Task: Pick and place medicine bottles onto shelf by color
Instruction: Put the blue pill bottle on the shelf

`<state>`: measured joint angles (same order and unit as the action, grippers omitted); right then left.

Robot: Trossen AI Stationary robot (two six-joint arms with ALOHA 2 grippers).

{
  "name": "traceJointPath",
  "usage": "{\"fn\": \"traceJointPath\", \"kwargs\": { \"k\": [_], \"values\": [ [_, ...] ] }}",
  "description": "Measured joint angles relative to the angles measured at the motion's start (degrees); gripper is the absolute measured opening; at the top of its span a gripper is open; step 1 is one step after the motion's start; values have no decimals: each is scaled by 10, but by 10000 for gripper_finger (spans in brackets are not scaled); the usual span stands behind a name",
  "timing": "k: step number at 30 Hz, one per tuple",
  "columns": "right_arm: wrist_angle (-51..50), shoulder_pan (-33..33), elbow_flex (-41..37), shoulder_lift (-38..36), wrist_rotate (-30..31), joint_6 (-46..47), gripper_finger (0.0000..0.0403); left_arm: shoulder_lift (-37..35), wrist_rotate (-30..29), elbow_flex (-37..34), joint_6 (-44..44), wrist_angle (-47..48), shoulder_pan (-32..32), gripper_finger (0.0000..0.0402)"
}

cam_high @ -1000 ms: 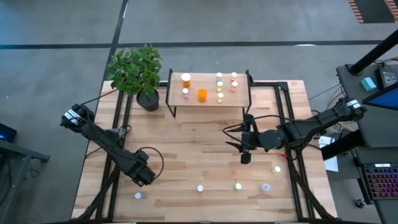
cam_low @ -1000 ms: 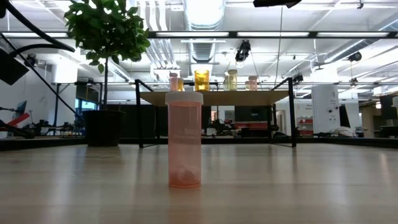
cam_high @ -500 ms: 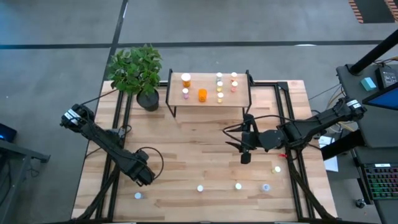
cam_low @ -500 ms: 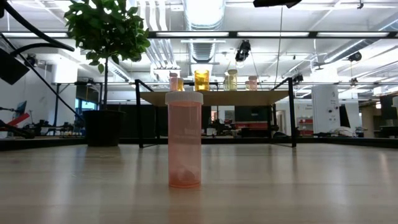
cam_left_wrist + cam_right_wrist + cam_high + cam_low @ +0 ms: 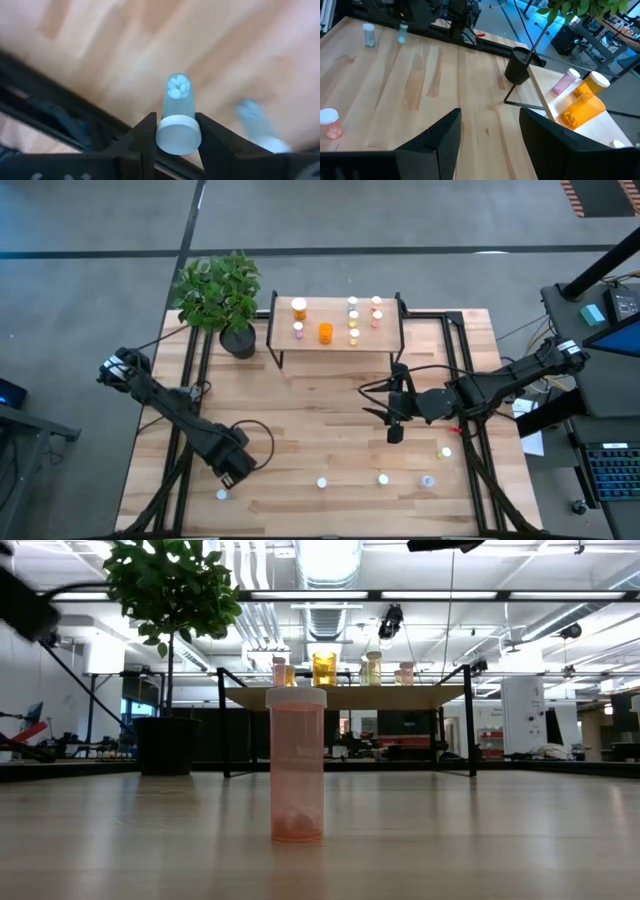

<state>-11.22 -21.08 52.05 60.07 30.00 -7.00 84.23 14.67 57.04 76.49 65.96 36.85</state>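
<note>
Wooden tabletop [image 5: 300, 430] seen from above: near its front left, the left gripper [image 5: 176, 137] pinches a small pale blue capped bottle [image 5: 176, 117] between its dark fingers [image 5: 145, 135], lifted off the wood. At the back stands the low wooden shelf [image 5: 335, 345] carrying bottles. To the right, the right gripper [image 5: 395, 430] hovers, fingers spread, holding nothing.
</note>
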Motion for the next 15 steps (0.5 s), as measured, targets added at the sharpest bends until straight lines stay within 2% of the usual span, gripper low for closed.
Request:
{"fn": "traceJointPath", "kwargs": {
  "k": [6, 13, 15],
  "values": [
    [27, 1, -2, 1, 0, 36, 192, 0, -5, 106, -71, 0, -60, 99],
    [85, 18, -1, 49, -9, 42, 192, 0, -78, 194, -206, 0, -158, 99],
    [110, 31, 7, 70, -47, 34, 192, 0, -108, 208, -261, -2, -181, 99]
  ]
}}
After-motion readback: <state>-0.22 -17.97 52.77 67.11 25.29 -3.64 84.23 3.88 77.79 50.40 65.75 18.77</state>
